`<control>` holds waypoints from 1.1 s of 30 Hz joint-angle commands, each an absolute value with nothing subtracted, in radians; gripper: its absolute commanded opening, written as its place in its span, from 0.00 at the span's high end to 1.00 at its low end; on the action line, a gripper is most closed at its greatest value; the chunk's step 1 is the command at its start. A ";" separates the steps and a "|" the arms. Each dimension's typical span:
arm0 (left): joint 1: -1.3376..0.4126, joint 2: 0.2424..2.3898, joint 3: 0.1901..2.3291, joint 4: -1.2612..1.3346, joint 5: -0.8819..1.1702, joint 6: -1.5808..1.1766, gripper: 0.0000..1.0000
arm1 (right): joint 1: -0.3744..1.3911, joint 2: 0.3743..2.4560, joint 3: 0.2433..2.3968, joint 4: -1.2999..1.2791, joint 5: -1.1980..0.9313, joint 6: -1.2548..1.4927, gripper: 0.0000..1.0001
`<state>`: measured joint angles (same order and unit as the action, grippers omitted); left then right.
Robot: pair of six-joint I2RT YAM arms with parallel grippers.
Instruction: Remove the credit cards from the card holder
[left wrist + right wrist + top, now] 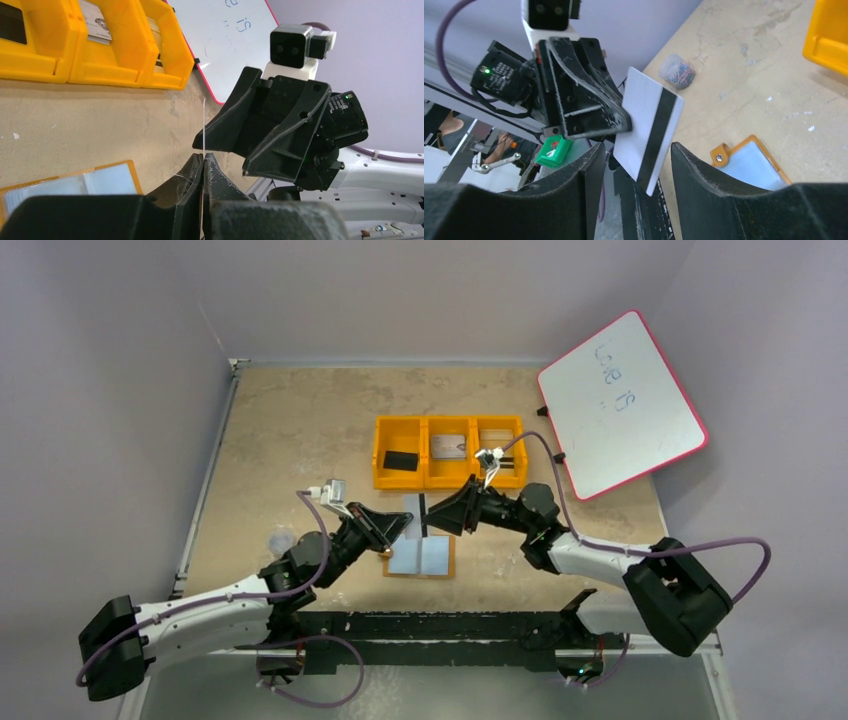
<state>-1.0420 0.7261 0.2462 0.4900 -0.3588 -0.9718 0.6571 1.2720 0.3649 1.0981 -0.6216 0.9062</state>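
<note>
One credit card (644, 125), pinched tight in the left gripper (203, 159) above the open card holder (420, 558), lies near-flat, its free end between the spread, empty jaws of the right gripper (636, 146).

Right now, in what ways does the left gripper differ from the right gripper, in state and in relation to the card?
The left gripper is shut, pinching the credit card by its plain white side; the right gripper is open, its fingers apart on either side of the card. The left gripper carries the card; the right gripper holds nothing. Both are raised above the table, facing each other.
</note>
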 commanded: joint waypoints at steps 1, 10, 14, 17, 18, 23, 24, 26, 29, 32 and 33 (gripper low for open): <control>-1.042 0.737 0.247 0.575 -0.315 -0.944 1.00 | 0.637 1.276 0.418 1.182 -0.667 0.932 0.47; -1.043 0.721 0.244 0.594 -0.300 -0.937 1.00 | 0.598 1.316 0.406 1.260 -0.711 0.990 0.53; -1.042 0.713 0.231 0.616 -0.299 -0.940 1.00 | 0.598 1.335 0.412 1.285 -0.741 0.998 0.57; -1.043 0.710 0.216 0.649 -0.295 -0.942 1.00 | 0.598 1.351 0.423 1.292 -0.765 0.998 0.58; -1.042 0.711 0.215 0.653 -0.296 -0.940 1.00 | 0.598 1.353 0.422 1.301 -0.775 1.003 0.60; -1.043 0.713 0.213 0.660 -0.284 -0.939 1.00 | 0.598 1.342 0.431 1.284 -0.783 1.010 0.64; -1.042 0.714 0.212 0.668 -0.281 -0.939 1.00 | 0.598 1.347 0.438 1.284 -0.795 1.011 0.65; -1.042 0.719 0.206 0.687 -0.279 -0.939 1.00 | 0.598 1.358 0.444 1.305 -0.814 1.025 0.65; -1.042 0.733 0.202 0.714 -0.270 -0.939 1.00 | 0.598 1.358 0.445 1.299 -0.809 1.033 0.65; -1.042 0.744 0.199 0.734 -0.262 -0.943 1.00 | 0.598 1.356 0.453 1.278 -0.816 1.019 0.66; -1.042 0.747 0.198 0.740 -0.261 -0.945 1.00 | 0.598 1.357 0.454 1.280 -0.816 1.022 0.67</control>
<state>-1.0420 0.7383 0.2066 0.6460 -0.2840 -0.9569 0.6010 1.3552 0.4110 1.2366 -0.7826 1.0210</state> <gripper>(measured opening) 0.009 0.347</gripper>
